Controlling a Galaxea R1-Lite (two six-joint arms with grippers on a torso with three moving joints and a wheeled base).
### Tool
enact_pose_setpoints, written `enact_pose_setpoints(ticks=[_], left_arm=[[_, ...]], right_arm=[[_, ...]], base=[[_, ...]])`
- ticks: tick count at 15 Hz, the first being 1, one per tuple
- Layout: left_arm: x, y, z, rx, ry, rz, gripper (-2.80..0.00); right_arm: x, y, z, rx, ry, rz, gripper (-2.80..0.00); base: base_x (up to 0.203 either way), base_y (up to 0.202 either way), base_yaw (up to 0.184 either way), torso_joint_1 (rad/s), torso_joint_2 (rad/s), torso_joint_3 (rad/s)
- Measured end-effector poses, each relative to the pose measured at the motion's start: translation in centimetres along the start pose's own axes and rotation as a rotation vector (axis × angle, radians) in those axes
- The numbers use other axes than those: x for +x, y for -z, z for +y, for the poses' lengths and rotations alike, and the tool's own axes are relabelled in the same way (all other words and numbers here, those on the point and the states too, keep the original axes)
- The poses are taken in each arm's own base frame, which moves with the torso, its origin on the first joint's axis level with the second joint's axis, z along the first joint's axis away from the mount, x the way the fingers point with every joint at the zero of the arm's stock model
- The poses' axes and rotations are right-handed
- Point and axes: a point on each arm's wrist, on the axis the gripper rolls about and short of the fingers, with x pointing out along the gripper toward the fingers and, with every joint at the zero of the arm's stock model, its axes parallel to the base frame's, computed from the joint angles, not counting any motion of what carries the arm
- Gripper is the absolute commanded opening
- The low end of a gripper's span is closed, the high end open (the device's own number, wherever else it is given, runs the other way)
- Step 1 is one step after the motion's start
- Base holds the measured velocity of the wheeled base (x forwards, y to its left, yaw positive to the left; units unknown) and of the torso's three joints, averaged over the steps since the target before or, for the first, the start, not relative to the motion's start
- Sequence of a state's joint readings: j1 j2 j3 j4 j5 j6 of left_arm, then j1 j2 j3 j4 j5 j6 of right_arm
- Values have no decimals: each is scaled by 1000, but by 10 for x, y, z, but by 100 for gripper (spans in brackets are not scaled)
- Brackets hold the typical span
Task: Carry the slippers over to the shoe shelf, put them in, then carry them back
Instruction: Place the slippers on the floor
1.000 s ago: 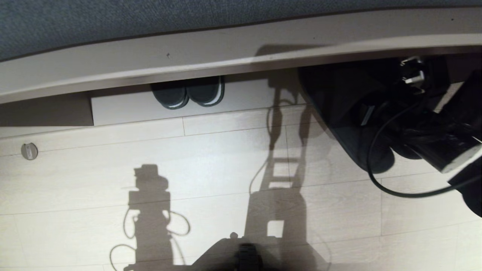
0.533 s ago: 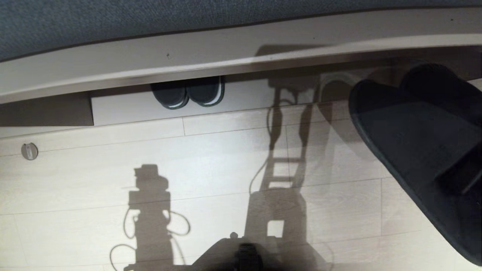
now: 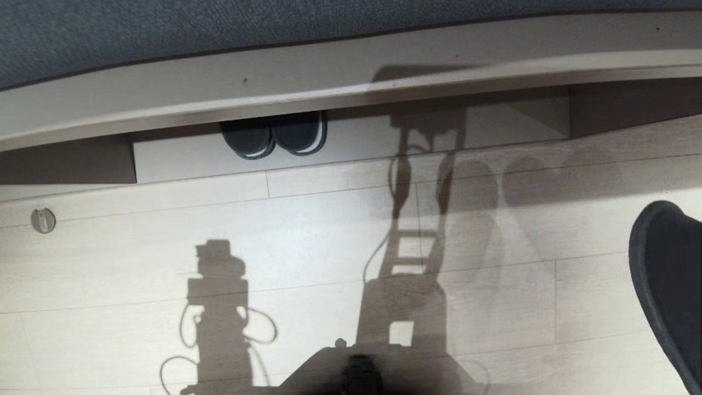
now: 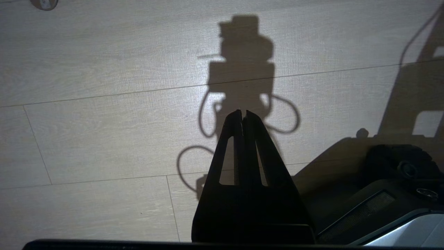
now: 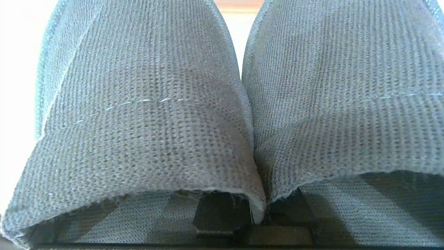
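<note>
— What differs from a second ago?
— The right arm, cable and all, is gone from the far right of the head view. Only a dark edge of the slippers [image 3: 672, 285] shows, nearer and at the right border.
— And the shoe shelf [image 3: 526, 118]?
— Its right compartment is uncovered now, with slipper shadows on the floor [image 3: 329, 230] before it.

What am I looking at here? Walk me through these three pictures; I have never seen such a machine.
It is a wheeled robot with two arms. One camera sits on its head, looking down at a pale wood floor and the shoe shelf, where a darker pair stands. The other two cameras sit on the wrists. The left gripper hangs shut and empty over the floor. The right gripper is shut on the slippers, pinching the grey fabric pair together; one dark sole shows at the head view's right edge.
</note>
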State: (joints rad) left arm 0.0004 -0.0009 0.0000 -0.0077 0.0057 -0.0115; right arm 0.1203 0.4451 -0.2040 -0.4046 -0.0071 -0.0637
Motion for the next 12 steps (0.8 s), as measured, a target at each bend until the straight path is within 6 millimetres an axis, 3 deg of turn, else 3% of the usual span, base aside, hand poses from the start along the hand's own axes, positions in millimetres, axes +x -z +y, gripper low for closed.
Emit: enact_pose_setpoints(ticks=[6,9,12], left_arm=[[0,0,0,0,0,-1,-280],[0,0,0,0,0,0,-280],[0,0,0,0,0,1,-280]], right_arm=[[-34,57,5,-6,21,38,-280],[-49,81,7,-29,53,142,-280],[-55,91,8,-41,68,175,-280]], base=[[0,0,0,0,0,0],[0,0,0,0,0,0],[0,0,0,0,0,0]])
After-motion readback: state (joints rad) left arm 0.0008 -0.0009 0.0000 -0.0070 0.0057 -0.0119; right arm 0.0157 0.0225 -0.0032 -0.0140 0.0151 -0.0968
